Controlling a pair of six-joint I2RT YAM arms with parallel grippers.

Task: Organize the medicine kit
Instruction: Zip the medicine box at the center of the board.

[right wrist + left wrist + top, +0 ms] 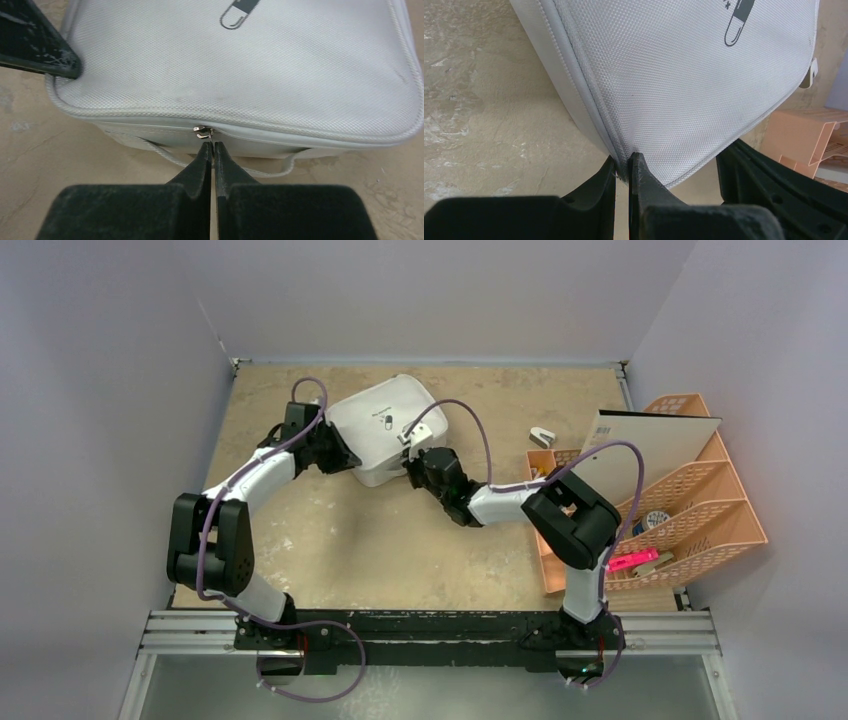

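Note:
The medicine kit (385, 425) is a white woven case with a dark pill logo, lying at the back middle of the table. My left gripper (345, 458) is at its near left corner. In the left wrist view the jaws (623, 162) are shut on the kit's piped corner seam (616, 145). My right gripper (415, 468) is at the kit's near side. In the right wrist view its fingertips (213, 146) are pressed together on the thin tab of the metal zipper pull (203, 131), just below the lid (240, 65). A thin white strap (165, 154) hangs under the zipper.
A peach lattice organizer (700, 500) stands at the right edge, with a white board (645, 455) leaning in it and a pink item (632, 561) in its front. A small white clip (542, 437) lies between the kit and the organizer. Walls close in on three sides.

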